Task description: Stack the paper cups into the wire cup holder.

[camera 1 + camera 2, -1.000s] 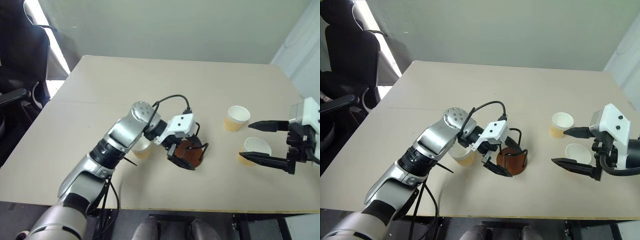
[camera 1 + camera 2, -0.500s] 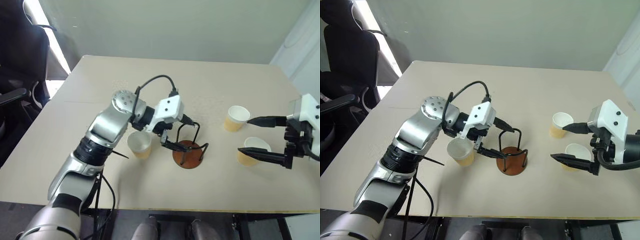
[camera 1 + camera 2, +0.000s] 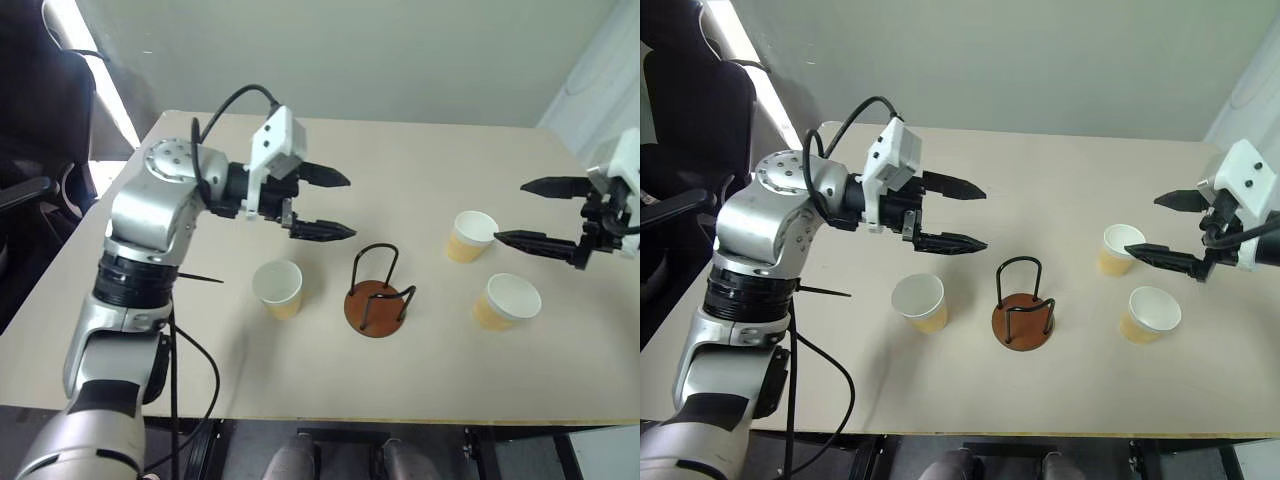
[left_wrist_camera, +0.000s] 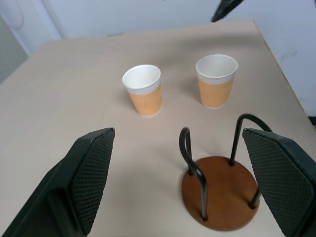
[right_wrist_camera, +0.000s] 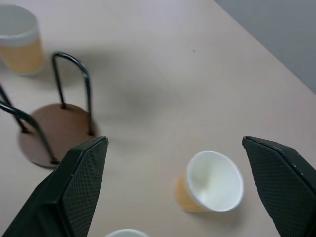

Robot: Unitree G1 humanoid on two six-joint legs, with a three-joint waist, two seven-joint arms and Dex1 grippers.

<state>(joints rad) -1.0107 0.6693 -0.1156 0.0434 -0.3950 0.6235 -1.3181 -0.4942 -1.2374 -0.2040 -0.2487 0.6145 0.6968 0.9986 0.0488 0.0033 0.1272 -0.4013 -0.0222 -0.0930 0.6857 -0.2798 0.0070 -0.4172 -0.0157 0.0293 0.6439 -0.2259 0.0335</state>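
On the left, the left gripper (image 3: 325,204) is seen raised above the beige table (image 3: 200,250), its two black fingers spread wide apart and pointing toward the robot's right; nothing is held between them. Below and slightly nearer the front edge, one paper cup (image 3: 279,288) is found standing upright on the table, mouth up, with nothing inside it. Just to its right, apart from it, the wire cup holder (image 3: 378,296) is seen upright on its reddish-brown disc base, the black wire loops rising from it; no cup is seated in it. In the left wrist view the holder (image 4: 220,192) lies between the two spread fingers, with two cups standing beyond it.

Further right, a second paper cup (image 3: 471,236) is set upright, and a third paper cup (image 3: 506,301) stands nearer the front edge, close to the second but not touching it. At the far right, the right gripper (image 3: 536,211) is held above the table with its fingers parted wide and empty, the lower finger's tip lying just beside the second cup in the head views. A dark office chair (image 3: 40,110) is seen beyond the table's left edge.
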